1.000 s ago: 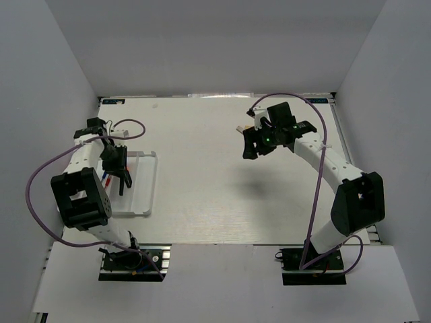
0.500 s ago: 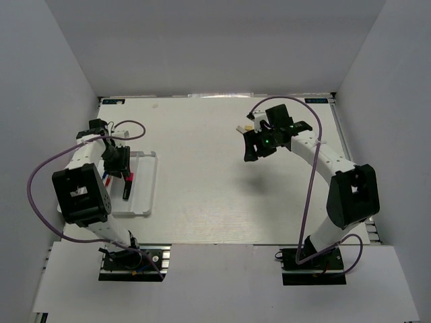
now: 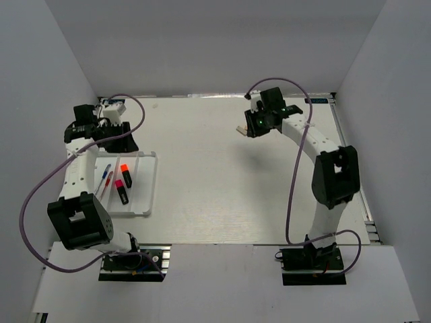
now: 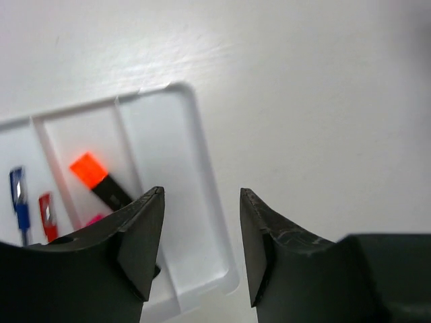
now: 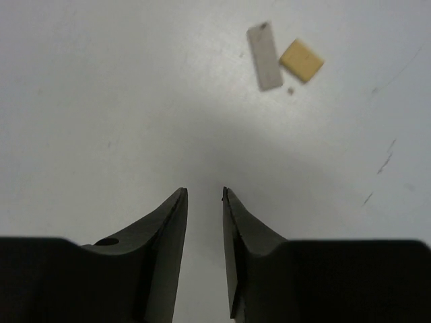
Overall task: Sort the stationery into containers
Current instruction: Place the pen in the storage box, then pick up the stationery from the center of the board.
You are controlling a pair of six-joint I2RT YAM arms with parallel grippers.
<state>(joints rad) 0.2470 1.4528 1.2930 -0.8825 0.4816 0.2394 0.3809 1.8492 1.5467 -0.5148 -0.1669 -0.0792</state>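
White eraser (image 5: 264,56) and tan eraser (image 5: 301,60) lay loose on the desk (image 5: 101,101), not yet in the tray (image 4: 165,161). They sat side by side, just about touching, the tan one on the right. From the right claw (image 5: 204,194) both lay ahead and off to the right, well beyond its tips. The white eraser's long axis ran nearly straight away from that claw, leaning slightly to the left at its far end, so its narrow width lay roughly across the line on which the claw closes.

That claw's fingers were drawn close, a slim gap between them, gripping nothing.

By my reading the right arm was much the nearer of the two. Reaching an eraser would call for moving forward and to the right, then spreading the fingers wider before descending.

Away across the desk, the left claw (image 4: 201,195) hung above the tray's end, fingers apart and empty. Below and to its left an orange-capped highlighter (image 4: 94,176) lay in one compartment, and the pens (image 4: 20,202) lay in the compartment beyond it. The compartment directly beneath that claw showed bare.
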